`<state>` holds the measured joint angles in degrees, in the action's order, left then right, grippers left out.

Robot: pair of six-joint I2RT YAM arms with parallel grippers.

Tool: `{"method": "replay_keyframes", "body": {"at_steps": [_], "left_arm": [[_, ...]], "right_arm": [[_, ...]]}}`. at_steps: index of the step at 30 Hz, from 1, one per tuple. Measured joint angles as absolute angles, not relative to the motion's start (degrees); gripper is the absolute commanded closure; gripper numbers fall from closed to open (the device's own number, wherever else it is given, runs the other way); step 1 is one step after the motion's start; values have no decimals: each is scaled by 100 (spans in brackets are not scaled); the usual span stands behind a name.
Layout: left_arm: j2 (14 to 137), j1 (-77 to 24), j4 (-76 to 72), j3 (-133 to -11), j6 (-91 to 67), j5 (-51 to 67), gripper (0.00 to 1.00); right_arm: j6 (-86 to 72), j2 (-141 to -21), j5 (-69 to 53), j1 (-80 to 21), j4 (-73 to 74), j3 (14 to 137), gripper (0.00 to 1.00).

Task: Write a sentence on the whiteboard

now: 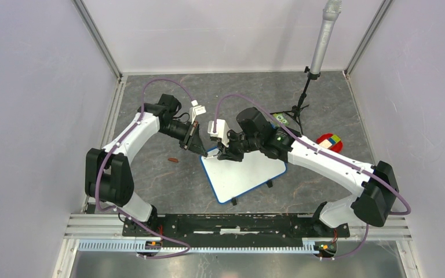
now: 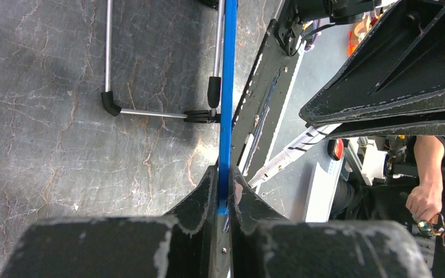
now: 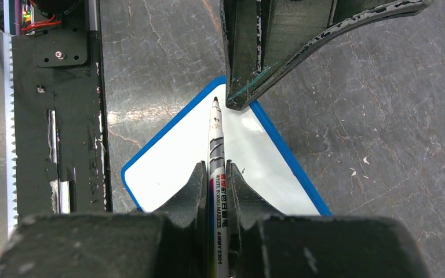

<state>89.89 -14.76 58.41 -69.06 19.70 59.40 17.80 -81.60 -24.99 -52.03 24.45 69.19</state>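
Observation:
The whiteboard (image 1: 246, 176) lies slanted on the grey table, white with a thin blue frame (image 2: 227, 87). My left gripper (image 1: 201, 149) is shut on the frame's edge at the board's far left corner, and in the left wrist view the blue edge runs straight between the pads of my left gripper (image 2: 225, 174). My right gripper (image 3: 216, 169) is shut on a whiteboard marker (image 3: 216, 136), whose dark tip hangs over the board (image 3: 168, 168) near that same corner, close to the left finger (image 3: 266, 52). The sentence is out of view; the white face I see is blank.
A microphone on a stand (image 1: 323, 46) rises at the back right, its tripod base (image 1: 294, 113) just behind my right arm. A coloured cube on a red thing (image 1: 330, 141) lies to the right. A small reddish-brown piece (image 1: 173, 160) lies left of the board.

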Motion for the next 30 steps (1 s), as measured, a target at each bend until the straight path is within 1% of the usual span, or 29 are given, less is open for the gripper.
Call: {"method": "replay_keyframes", "body": {"at_steps": [30], "left_arm": [[8989,-1476,5811,-6906,1975,5857,98]], "right_arm": [[1789,-8322,-2462,-5203,2399,6818,100]]}}
